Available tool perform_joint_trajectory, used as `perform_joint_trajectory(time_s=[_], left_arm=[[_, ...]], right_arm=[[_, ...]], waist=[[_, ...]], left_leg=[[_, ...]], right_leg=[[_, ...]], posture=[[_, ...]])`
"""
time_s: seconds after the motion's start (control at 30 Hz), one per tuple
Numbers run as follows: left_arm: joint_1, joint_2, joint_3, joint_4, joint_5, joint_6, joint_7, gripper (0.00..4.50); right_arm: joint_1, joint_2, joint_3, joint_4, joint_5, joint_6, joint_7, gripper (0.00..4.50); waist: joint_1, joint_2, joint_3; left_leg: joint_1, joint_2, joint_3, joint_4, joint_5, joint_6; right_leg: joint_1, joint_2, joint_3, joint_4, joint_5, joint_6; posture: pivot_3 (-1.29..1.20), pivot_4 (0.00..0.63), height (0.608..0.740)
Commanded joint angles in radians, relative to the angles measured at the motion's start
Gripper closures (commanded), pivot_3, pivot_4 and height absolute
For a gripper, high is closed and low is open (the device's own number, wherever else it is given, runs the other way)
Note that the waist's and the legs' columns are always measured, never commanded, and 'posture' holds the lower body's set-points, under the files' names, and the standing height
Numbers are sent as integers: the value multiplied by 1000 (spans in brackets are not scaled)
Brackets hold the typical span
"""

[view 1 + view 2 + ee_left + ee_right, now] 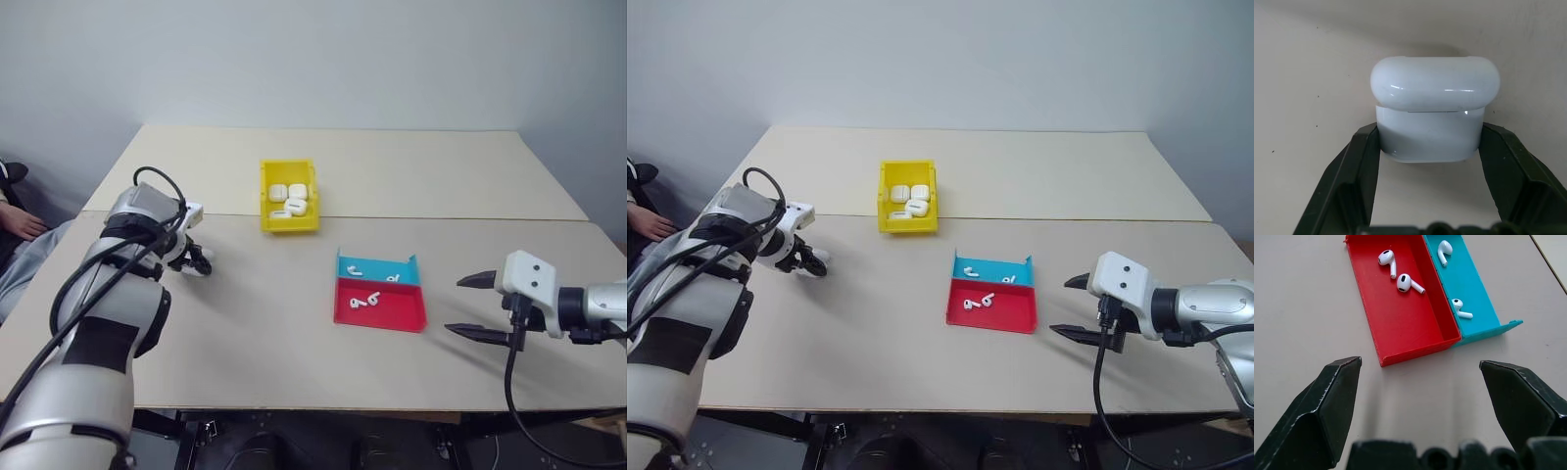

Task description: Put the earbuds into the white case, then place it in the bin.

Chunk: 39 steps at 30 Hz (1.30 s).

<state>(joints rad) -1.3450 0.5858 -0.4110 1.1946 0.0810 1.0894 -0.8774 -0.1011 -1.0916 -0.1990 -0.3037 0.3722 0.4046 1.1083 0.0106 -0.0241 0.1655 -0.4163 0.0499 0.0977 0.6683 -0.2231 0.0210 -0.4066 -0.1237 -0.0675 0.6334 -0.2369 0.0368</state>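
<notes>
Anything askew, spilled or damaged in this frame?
Nothing stands out. The left gripper is shut on a white case, four earbuds lie inside the red-and-blue tray, and cases sit in the yellow bin.

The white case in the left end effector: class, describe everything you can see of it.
The white case is a small, glossy, rounded-rectangle box that looks like smooth plastic. A thin seam separates its rounded lid from the body, and the lid looks closed. It rests on the beige table, near the robot's left side, apart from the yellow bin and the tray. The left end effector is shut on it, one black finger pressing each side of the body below the lid.
</notes>
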Motion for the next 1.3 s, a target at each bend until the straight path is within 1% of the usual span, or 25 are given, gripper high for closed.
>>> perform_joint_trajectory(time_s=[0.03,0.07,0.1,0.17,0.23,0.3,0.37,0.4,0.43,0.47,0.5,0.53,0.6,0.67,0.73,0.8,0.83,0.9,1.07,1.23,1.3], left_arm=[[-12,29,9,-61,40,-21,7,1750],[-24,39,20,-93,31,-12,-2,1750],[-27,57,49,-166,11,-8,-6,1750],[20,112,76,-391,-10,-2,-28,1750],[118,180,135,-722,-77,58,-75,1750],[227,216,242,-1024,-179,106,-109,1750],[334,188,377,-1248,-274,123,-100,1750],[412,135,459,-1347,-308,58,-64,1750],[504,57,540,-1439,-341,-46,-18,1750],[582,-3,589,-1502,-372,-141,-2,1750],[662,-54,612,-1547,-389,-260,1,1750],[721,-87,617,-1567,-399,-359,-9,1750],[816,-128,604,-1567,-414,-519,-44,1750],[907,-179,586,-1528,-420,-719,-77,1750],[971,-210,564,-1487,-423,-854,-105,1750],[1033,-223,546,-1424,-459,-1035,-236,1750],[1062,-226,542,-1400,-489,-1098,-301,1750],[1110,-211,525,-1365,-512,-1159,-371,1750],[1159,-237,495,-1272,-522,-1322,-422,1750],[1228,-221,472,-1242,-554,-1432,-501,1750],[1253,-218,463,-1255,-557,-1431,-492,1750]], right_arm=[[-19,-6,-19,-14,-5,-8,-6,0],[-21,-8,-24,-15,-4,-7,-5,0],[-23,-11,-34,-18,1,-6,-4,0],[-30,-20,-52,-26,11,5,-3,0],[-40,-34,-71,-40,16,3,4,0],[-57,-53,-71,-48,14,4,14,0],[-82,-84,-49,-56,8,-6,43,0],[-102,-104,-32,-65,16,-4,68,0],[-132,-120,-9,-72,21,-11,96,0],[-166,-132,18,-77,26,-11,122,0],[-210,-139,54,-81,23,-11,144,0],[-248,-142,86,-82,14,-12,161,0],[-319,-142,164,-81,-39,-36,187,0],[-402,-125,254,-74,-79,-46,228,0],[-487,-90,339,-61,-110,-21,252,0],[-581,-38,434,-44,-161,16,274,0],[-626,-5,478,-28,-189,35,277,186],[-692,59,554,4,-240,64,277,561],[-716,137,660,31,-363,73,254,2273],[-744,222,742,60,-471,113,226,2273],[-762,257,771,81,-507,113,223,2273]], waist=[[0,0,0],[-1,-1,0],[-1,-1,0],[-2,-1,0],[-3,0,0],[-7,0,0],[-5,1,0],[-3,1,-1],[-1,3,-1],[-1,5,-3],[-1,5,-3],[-1,5,-3],[-6,5,-3],[-9,6,-3],[-11,6,-4],[-13,6,-4],[-13,6,-4],[-18,6,-4],[0,7,-4],[-3,7,-4],[-7,8,-4]], left_leg=[[0,0,0,0,0,0],[0,0,0,0,0,0],[-1,0,0,0,0,0],[-4,0,0,0,0,-1],[-7,0,-1,1,3,-6],[-7,0,-1,1,4,-6],[-7,0,-2,2,4,-6],[-7,0,-3,3,4,-6],[-7,0,-3,5,3,-6],[-6,0,-3,8,3,-5],[-3,1,-3,8,1,-2],[1,1,-3,8,-1,1],[3,2,-3,7,-2,3],[4,2,-2,6,-2,2],[4,2,-2,6,-2,2],[3,2,-1,6,-2,3],[2,2,0,6,-2,2],[1,2,1,6,-2,2],[1,2,0,7,-3,4],[0,2,1,7,-4,5],[0,2,1,7,-3,5]], right_leg=[[0,0,0,0,0,0],[0,0,0,-1,0,0],[0,0,0,-1,0,0],[-2,0,0,-2,0,0],[-6,0,0,-1,1,0],[-7,0,2,1,0,0],[-6,-1,3,4,0,0],[-6,-1,3,5,0,1],[-6,-1,2,7,0,1],[-4,-1,2,5,-1,1],[-2,-1,3,4,-1,1],[2,-1,3,4,-1,1],[3,0,2,5,-1,-1],[3,0,2,6,-2,-2],[2,0,3,5,-2,-2],[2,0,3,4,-2,-2],[1,0,3,4,-2,-2],[1,0,3,4,-2,-2],[1,-1,0,4,-2,-2],[1,-1,0,4,-2,-2],[0,-1,0,4,-2,-2]], posture=[[0,150,740],[0,150,740],[0,150,740],[0,150,740],[0,150,740],[0,150,740],[0,150,740],[0,150,740],[0,150,740],[0,150,740],[0,150,740],[0,150,740],[0,150,740],[0,150,740],[0,150,740],[0,150,740],[0,150,740],[0,150,740],[0,150,740],[0,150,740],[0,150,740]])
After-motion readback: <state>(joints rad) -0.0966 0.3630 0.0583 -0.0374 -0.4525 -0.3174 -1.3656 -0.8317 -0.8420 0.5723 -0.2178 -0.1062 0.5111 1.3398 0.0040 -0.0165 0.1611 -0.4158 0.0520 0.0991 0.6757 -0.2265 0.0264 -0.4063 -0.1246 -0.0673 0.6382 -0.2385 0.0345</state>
